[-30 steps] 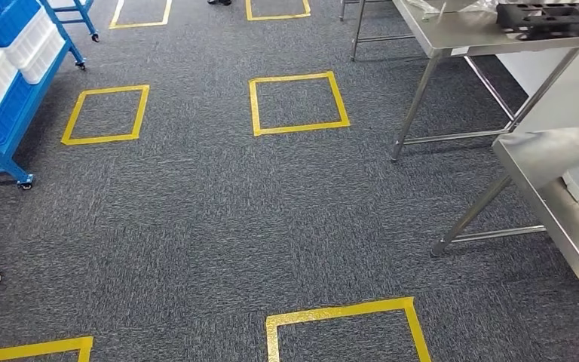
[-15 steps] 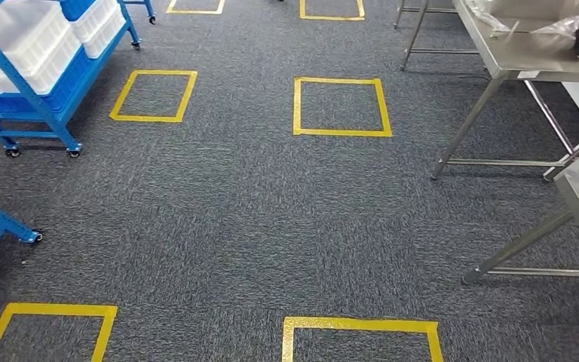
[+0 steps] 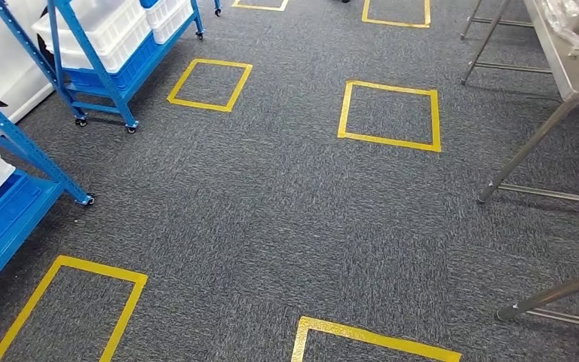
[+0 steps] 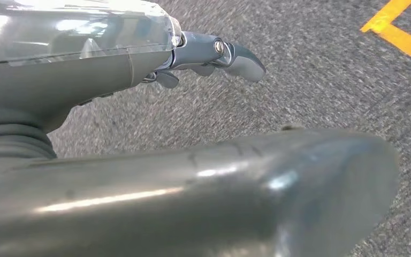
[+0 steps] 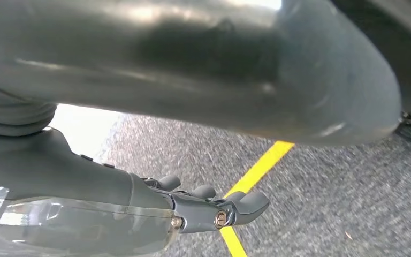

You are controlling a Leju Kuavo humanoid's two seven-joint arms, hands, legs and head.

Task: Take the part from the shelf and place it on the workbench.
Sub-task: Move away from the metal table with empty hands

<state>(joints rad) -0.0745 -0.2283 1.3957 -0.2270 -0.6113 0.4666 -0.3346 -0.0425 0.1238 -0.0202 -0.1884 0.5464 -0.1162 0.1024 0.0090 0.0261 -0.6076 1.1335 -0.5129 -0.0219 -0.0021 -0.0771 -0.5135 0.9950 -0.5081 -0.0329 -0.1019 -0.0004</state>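
Grey speckled carpet [image 3: 286, 219] filled the head view, marked with yellow tape squares [image 3: 389, 115]; blue wheeled shelving [image 3: 94, 72] carrying white bins [image 3: 109, 30] stood along the left side, a second blue rack [image 3: 11, 170] sat nearer at the left edge, and the legs and corner of a steel workbench [image 3: 565, 72] showed at the upper right with crinkled clear plastic [image 3: 569, 19] on its top. Which item on the shelving was the part could not be told from this view, and nothing that could be picked out as it lay near either hand. In the left wrist view, the left hand [image 4: 155, 59] hung over the carpet with its thick grey thumb [image 4: 219, 193] stretched across the foreground and its darker fingers [image 4: 235, 56] extended and only slightly bent, well apart from the thumb, holding nothing; beyond the fingertips a corner of yellow tape [image 4: 396, 32] lay on the carpet. In the right wrist view, the right hand [image 5: 139, 203] likewise hung above the carpet, its thumb [image 5: 246, 69] broad across the picture and its fingers [image 5: 246, 206] reaching out, loosely bent and apart from the thumb, with nothing between them; a yellow tape line [image 5: 257, 171] ran on the floor just past the fingertips, and the carpet there looked blurred
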